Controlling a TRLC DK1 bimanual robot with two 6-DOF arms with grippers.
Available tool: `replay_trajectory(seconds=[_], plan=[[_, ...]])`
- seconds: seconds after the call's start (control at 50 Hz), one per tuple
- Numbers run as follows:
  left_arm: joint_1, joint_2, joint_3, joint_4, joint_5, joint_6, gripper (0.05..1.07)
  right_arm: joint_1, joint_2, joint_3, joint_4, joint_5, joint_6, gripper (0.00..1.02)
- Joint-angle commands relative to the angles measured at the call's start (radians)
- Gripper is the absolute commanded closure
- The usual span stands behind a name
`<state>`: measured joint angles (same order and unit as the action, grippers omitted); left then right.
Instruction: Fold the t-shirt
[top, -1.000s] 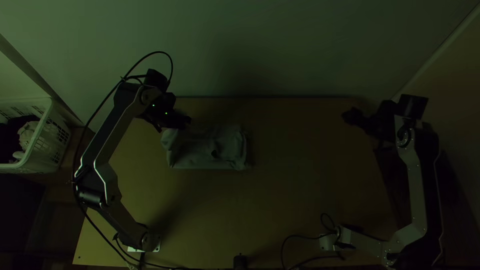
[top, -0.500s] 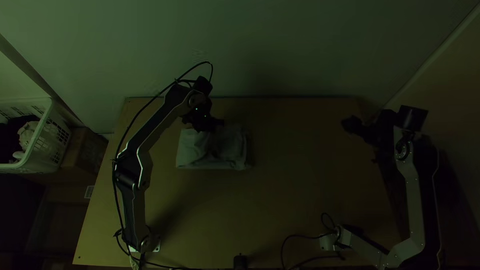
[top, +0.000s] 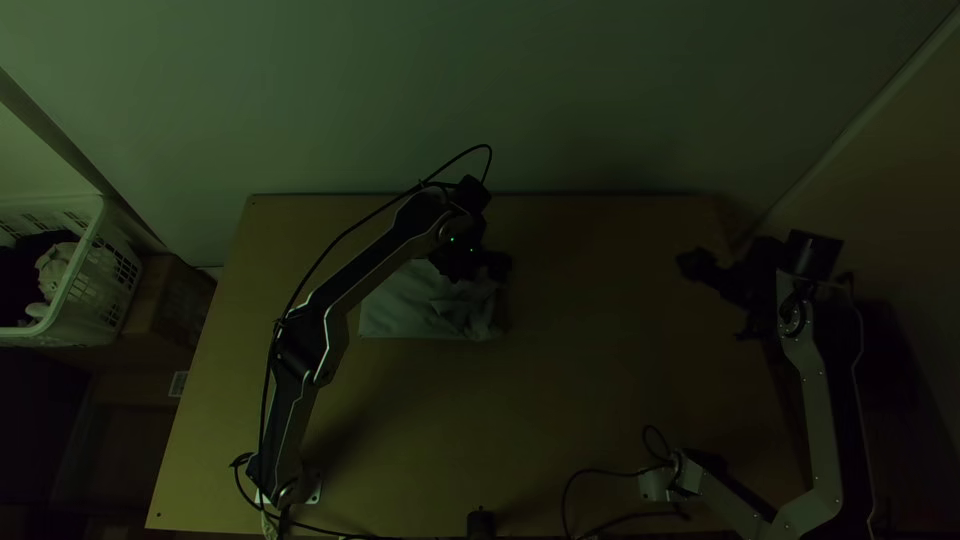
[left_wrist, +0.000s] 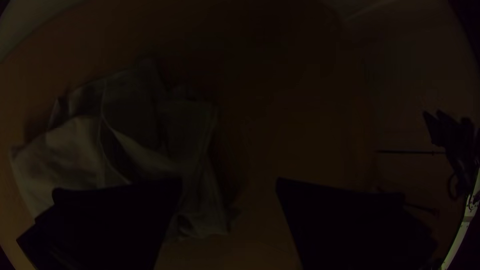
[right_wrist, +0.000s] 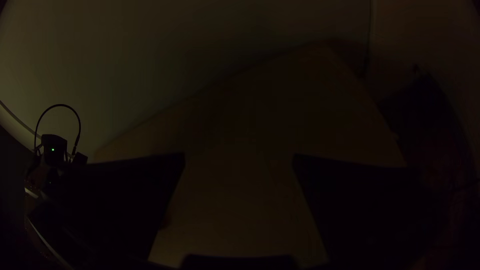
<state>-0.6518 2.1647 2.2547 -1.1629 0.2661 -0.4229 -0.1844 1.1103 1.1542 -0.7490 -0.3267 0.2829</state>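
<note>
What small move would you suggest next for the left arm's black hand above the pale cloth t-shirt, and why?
I would probably lower the left hand and pinch the rumpled end of the t-shirt: the hand's fingers are open, and part of that end shows between them, creased and uneven.

the wooden counter (top: 600, 390) carries a pale t-shirt (top: 405, 305), folded and creased. a black cable (top: 600, 472) curves near its near edge.
</note>
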Motion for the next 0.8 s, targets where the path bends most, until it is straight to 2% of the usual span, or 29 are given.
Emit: replay_trajectory(seconds=[0.0, 0.24, 0.42, 0.64, 0.78], plan=[[0.017, -0.026, 0.031, -0.006, 0.033, -0.03, 0.1, 0.011, -0.02, -0.017, 0.025, -0.005, -0.004, 0.04], [0.106, -0.117, 0.005, -0.047, 0.033, 0.038, 0.1, 0.034, -0.026, 0.006, 0.054, -0.003, -0.019, 0.04], [0.216, -0.23, -0.023, -0.049, 0.01, 0.101, 0.1, 0.043, -0.049, 0.024, 0.135, 0.0, -0.047, 0.04], [0.391, -0.378, -0.047, -0.047, 0.007, 0.208, 0.1, 0.025, -0.107, 0.05, 0.247, 0.035, -0.079, 0.04], [0.523, -0.473, -0.084, -0.038, 0.001, 0.268, 0.1, 0.025, -0.156, 0.076, 0.264, 0.086, -0.111, 0.04]])
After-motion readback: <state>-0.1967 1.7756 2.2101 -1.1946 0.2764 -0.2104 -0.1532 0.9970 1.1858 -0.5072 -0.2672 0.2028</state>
